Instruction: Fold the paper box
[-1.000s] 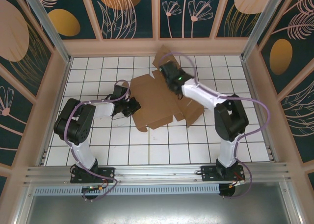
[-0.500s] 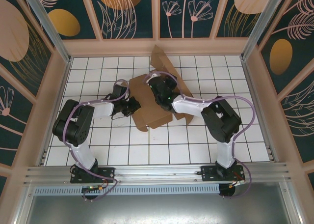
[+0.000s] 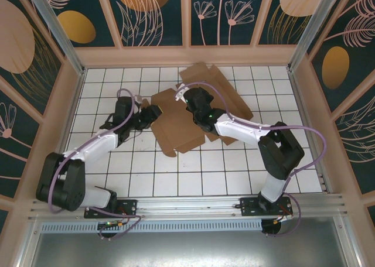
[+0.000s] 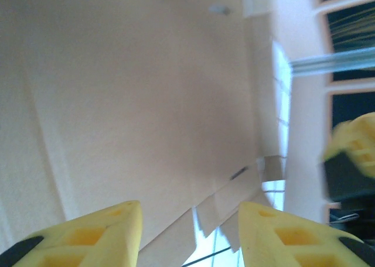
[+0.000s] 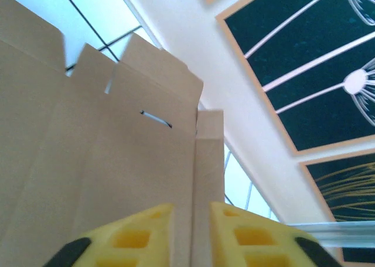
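The paper box (image 3: 181, 123) is a brown cardboard sheet lying partly folded on the tiled floor at centre back, with flaps spread toward the back right. My left gripper (image 3: 151, 113) sits at its left edge. In the left wrist view this gripper (image 4: 190, 229) is open, and the cardboard (image 4: 146, 91) lies beyond its yellow fingers (image 4: 111, 232). My right gripper (image 3: 192, 98) hovers over the sheet's back middle. In the right wrist view its jaws (image 5: 192, 223) stand narrowly apart, with a creased cardboard strip (image 5: 208, 161) showing in the gap.
The white tiled floor (image 3: 234, 173) is ringed by low beige walls (image 3: 187, 56) with patterned panels above. The arm bases and a metal rail (image 3: 187, 207) line the near edge. The right gripper's yellow finger (image 4: 354, 144) shows at the right of the left wrist view.
My left gripper opened and its arm stretched out leftward. My right gripper moved left over the sheet and its jaws parted a little. The raised back flap has spread out to the right.
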Available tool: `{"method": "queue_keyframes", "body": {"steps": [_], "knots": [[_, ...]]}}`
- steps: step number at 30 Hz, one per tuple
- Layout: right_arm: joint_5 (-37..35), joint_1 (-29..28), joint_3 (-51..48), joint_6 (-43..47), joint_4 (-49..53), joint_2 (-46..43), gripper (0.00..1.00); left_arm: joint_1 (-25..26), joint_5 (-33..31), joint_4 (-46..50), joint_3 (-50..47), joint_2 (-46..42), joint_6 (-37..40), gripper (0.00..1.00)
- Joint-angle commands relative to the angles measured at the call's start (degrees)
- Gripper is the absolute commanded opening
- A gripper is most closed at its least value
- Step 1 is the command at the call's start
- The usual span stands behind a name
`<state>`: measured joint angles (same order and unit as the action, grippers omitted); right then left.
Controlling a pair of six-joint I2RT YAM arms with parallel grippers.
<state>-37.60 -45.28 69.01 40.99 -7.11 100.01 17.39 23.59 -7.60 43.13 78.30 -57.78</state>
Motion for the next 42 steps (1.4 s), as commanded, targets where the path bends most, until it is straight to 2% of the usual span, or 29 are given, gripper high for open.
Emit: {"method": "queue_keyframes", "body": {"steps": [1,3,4,6,9,13,18,23,25,28,31,34,37,42], "knots": [[6.68,3.43,5.6,-8.06,5.3,-1.14,0.31,-0.53,1.01,0.47,3.11,0.95,0.39,0.48],[15.0,7.57,10.5,-19.2,14.19,-0.89,0.43,-0.47,2.08,1.47,4.88,3.19,1.59,0.48],[19.14,10.09,13.03,-24.86,18.59,-0.52,0.45,-0.43,2.49,1.77,5.56,4.48,2.26,0.48],[24.2,13.58,15.1,-33.7,23.46,-0.31,0.47,-0.44,3.03,2.59,7.54,7.44,3.71,0.47],[34.52,16.87,12.02,-46.74,24.0,-0.76,0.48,0.06,2.37,5.67,12.18,13.07,7.37,0.46],[34.49,16.67,9.33,-60.42,26.38,3.32,0.39,0.48,-0.86,13.33,23.52,23.85,13.01,0.41],[30.37,18.22,5.98,-69.79,28.53,8.66,0.32,1.04,-3.72,19.7,32.56,34.35,16.58,0.32],[27.42,20.34,8.21,-67.42,31.13,15.24,0.31,4.13,-5.03,22.27,31.36,37.17,17.48,0.28],[28.04,20.91,10.34,-64.73,31.98,18.24,0.31,5.55,-3.47,21.63,28.69,37.27,15.33,0.27],[29.29,21.44,13.92,-60.74,33.4,22.28,0.32,7.86,-5.18,20.2,23.87,35.64,14.06,0.27],[29.1,21.22,16.96,-57.25,34.79,25.38,0.32,8.14,-2.29,17.37,17.87,33.73,11.51,0.27],[30.64,20.89,18.86,-55.24,35.15,27.63,0.33,8.92,-1.62,16.06,13.33,30.89,10.85,0.27],[35.77,18.95,18.95,-52.18,33.47,28.46,0.33,10.38,-0.79,14.93,9.56,27.53,9.75,0.27],[40.55,14.45,20.37,-48.5,33.06,30.01,0.34,13.9,0.4,14.7,9.77,25.31,8.24,0.28]]}}
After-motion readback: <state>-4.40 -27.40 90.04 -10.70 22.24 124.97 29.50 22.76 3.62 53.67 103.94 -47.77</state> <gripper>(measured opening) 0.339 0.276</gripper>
